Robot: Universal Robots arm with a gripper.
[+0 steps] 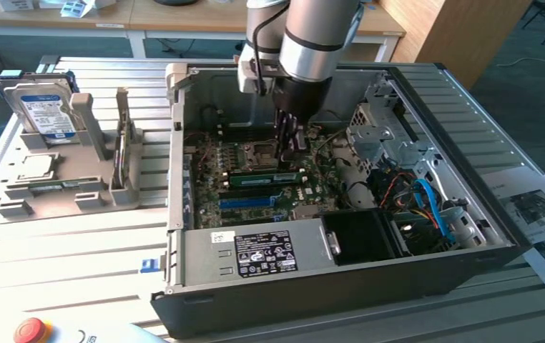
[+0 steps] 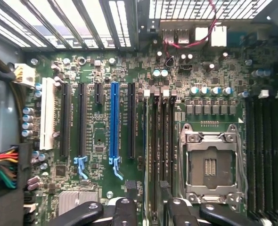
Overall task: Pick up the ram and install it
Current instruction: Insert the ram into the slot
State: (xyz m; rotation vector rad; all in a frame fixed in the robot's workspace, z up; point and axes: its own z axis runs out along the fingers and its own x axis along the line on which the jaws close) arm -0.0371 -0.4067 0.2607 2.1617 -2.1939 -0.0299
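Note:
The ram is a thin green stick lying along a memory slot on the motherboard, just in front of the CPU socket. My gripper hangs inside the open computer case, directly above the socket end of that stick, not touching it. In the wrist view its dark fingers stand apart on either side of the black memory slots, and the gripper is open with nothing held between them.
The case walls box the arm in. A drive cage and loose cables fill the exterior view's right, the power supply the front. A grey fixture with a hard drive stands outside, at the left.

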